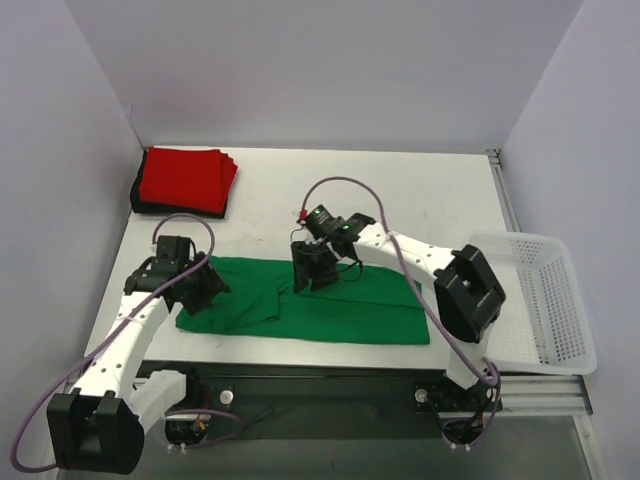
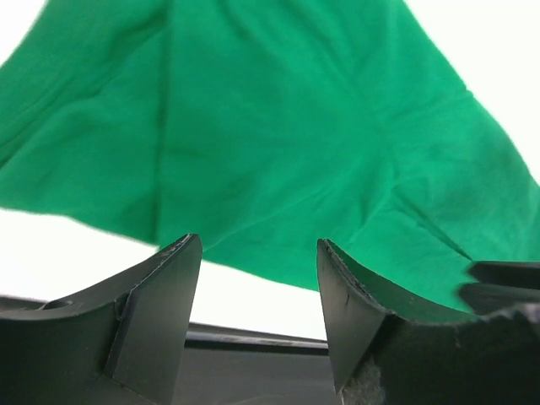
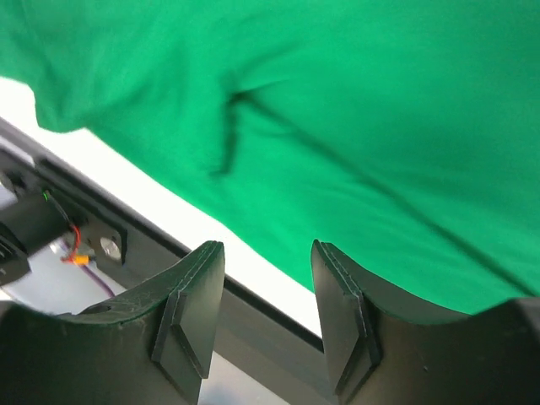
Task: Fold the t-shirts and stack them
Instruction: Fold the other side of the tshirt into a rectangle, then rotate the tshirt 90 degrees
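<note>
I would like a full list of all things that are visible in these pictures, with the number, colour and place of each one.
green t-shirt: 1, bright green, spread along the table's near edge
red t-shirts: folded stack, number unclear, red, far left corner
black t-shirt: at least 1, black, under the red stack
basket: 1, white mesh, right edge
table: 1, white
left gripper: 1, black fingers, open, over the green t-shirt's left end
right gripper: 1, black fingers, open, over its middle
</note>
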`<state>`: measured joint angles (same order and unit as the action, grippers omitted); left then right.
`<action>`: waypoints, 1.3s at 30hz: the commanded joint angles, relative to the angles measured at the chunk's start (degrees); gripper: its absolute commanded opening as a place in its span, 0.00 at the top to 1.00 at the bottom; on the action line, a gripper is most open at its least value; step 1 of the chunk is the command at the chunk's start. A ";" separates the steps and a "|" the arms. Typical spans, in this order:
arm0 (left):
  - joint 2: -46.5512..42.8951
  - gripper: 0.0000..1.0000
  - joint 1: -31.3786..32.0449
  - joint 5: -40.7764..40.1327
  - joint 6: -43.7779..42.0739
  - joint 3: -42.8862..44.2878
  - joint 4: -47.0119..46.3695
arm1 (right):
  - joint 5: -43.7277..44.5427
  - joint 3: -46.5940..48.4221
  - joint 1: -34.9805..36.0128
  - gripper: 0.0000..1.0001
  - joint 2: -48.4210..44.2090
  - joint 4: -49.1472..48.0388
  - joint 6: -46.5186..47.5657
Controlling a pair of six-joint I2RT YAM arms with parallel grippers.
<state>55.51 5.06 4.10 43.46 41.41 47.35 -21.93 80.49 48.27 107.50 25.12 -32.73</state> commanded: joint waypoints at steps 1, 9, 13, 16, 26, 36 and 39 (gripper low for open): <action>2.49 0.33 2.23 1.53 1.71 2.80 -7.53 | 2.68 -4.18 -5.02 0.54 -6.41 2.56 1.35; 10.84 0.33 5.22 4.52 3.65 -2.55 -25.63 | 1.29 -10.70 -19.08 0.54 -7.57 2.12 5.57; 17.16 0.32 6.19 3.02 1.81 -1.60 -29.42 | 0.14 -14.21 -23.30 0.54 -7.48 0.98 6.54; 22.78 0.33 7.07 2.85 -0.48 0.50 -30.47 | -0.39 -17.11 -25.41 0.54 -7.48 0.45 6.72; 37.65 0.33 11.64 0.21 -6.11 10.25 -30.48 | 0.66 -24.85 -27.09 0.54 -7.83 0.27 4.44; 52.24 0.33 14.36 0.38 -10.59 26.15 -25.57 | 4.08 -30.47 -27.00 0.54 -12.40 2.21 0.57; 56.63 0.33 14.98 0.82 -12.16 32.56 -23.98 | 5.06 -31.88 -26.91 0.54 -14.51 3.35 -0.92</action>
<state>107.79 19.35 5.63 34.70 69.23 20.82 -21.41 51.22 21.08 94.80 22.61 -31.86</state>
